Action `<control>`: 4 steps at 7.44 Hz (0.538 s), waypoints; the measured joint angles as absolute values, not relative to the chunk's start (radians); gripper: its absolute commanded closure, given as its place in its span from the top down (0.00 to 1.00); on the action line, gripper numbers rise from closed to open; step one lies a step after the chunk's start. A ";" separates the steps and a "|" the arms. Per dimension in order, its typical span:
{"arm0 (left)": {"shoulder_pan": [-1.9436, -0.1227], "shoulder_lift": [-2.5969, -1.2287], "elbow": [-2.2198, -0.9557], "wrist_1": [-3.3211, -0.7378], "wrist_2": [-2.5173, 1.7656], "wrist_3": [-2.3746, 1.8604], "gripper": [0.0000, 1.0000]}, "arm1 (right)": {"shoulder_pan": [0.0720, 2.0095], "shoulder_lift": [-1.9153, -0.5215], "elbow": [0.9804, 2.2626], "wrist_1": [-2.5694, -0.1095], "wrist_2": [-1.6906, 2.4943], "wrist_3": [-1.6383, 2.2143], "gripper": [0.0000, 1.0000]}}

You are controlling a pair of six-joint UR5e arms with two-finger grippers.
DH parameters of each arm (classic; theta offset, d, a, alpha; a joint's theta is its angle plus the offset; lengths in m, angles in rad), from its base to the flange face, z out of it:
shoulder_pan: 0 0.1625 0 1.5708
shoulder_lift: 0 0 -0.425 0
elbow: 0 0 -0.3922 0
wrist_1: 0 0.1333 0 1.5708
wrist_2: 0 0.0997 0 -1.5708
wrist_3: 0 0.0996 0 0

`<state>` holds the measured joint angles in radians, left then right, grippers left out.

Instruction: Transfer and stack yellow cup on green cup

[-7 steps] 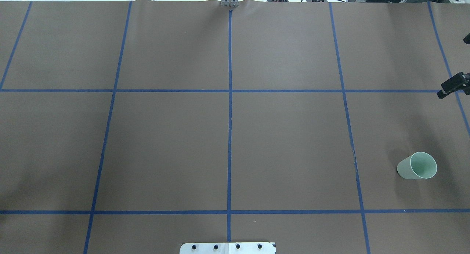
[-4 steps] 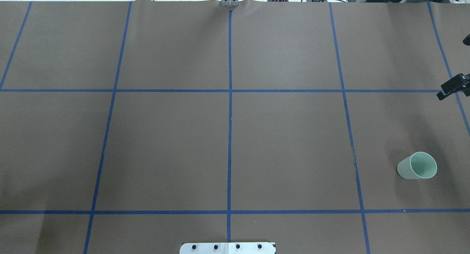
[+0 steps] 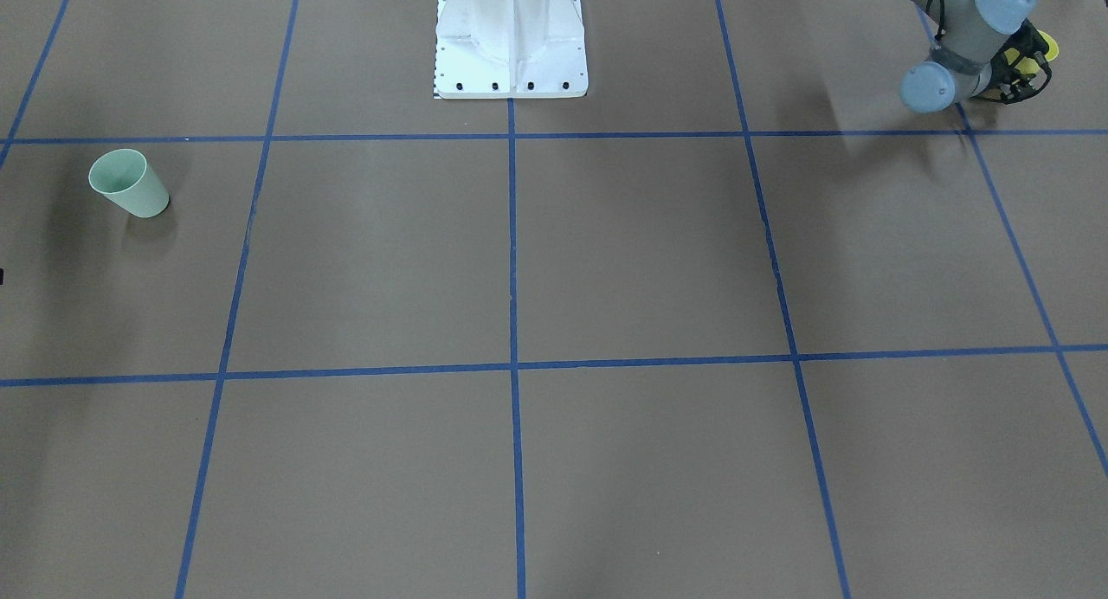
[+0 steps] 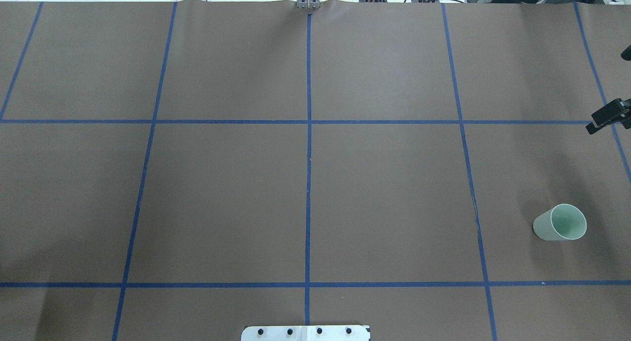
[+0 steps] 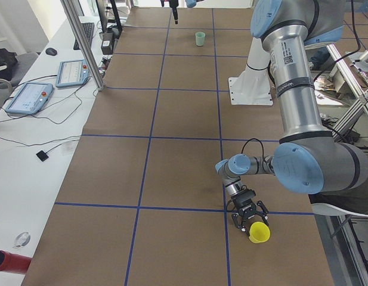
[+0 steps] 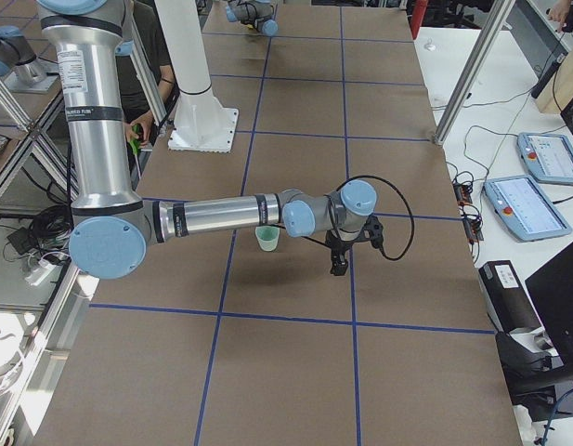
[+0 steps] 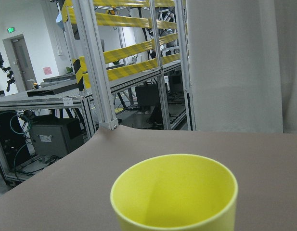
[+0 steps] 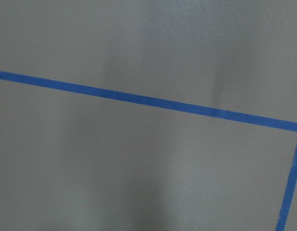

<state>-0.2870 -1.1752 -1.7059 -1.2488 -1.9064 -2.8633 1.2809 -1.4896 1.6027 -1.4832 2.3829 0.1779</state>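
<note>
Far out to the left of the robot's white base [image 3: 511, 36], about level with it, the yellow cup [image 5: 259, 232] sits on the brown table [image 4: 222, 193]. It is close to the table's robot-side edge. The left wrist camera looks straight at it from just above rim height, its open mouth upward and its inside empty [image 7: 174, 197]. The left gripper [image 5: 251, 218] is low over the table right at this cup, with its fingers spread apart. The cup is at the fingertips, and from the front only slivers of yellow [image 3: 1044, 45] show past the black fingers [image 3: 1026, 67]. Whether the fingers press on the cup cannot be told.

On the opposite side of the base, far to its right and a little farther out onto the table, the green cup [image 4: 559, 222] stands upright and alone. Its mouth is open upward and nothing is inside. The right gripper [image 6: 338, 269] hangs pointing down, farther out from the base than the green cup and apart from it. It barely enters the overhead view at the edge [image 4: 591, 126]. Its fingers are spread apart and hold nothing. Its wrist camera shows only brown table and blue tape lines [image 8: 138, 100].
</note>
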 measured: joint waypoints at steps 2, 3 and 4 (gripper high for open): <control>-0.287 -1.174 -1.692 -1.262 -1.904 -2.864 0.88 | 1.281 -1.489 1.604 -1.482 2.383 0.178 1.00; -0.287 -1.174 -1.684 -1.271 -1.902 -2.867 0.64 | 1.281 -1.490 1.606 -1.482 2.383 0.178 1.00; -0.287 -1.174 -1.680 -1.276 -1.900 -2.876 0.46 | 1.281 -1.490 1.608 -1.482 2.383 0.178 1.00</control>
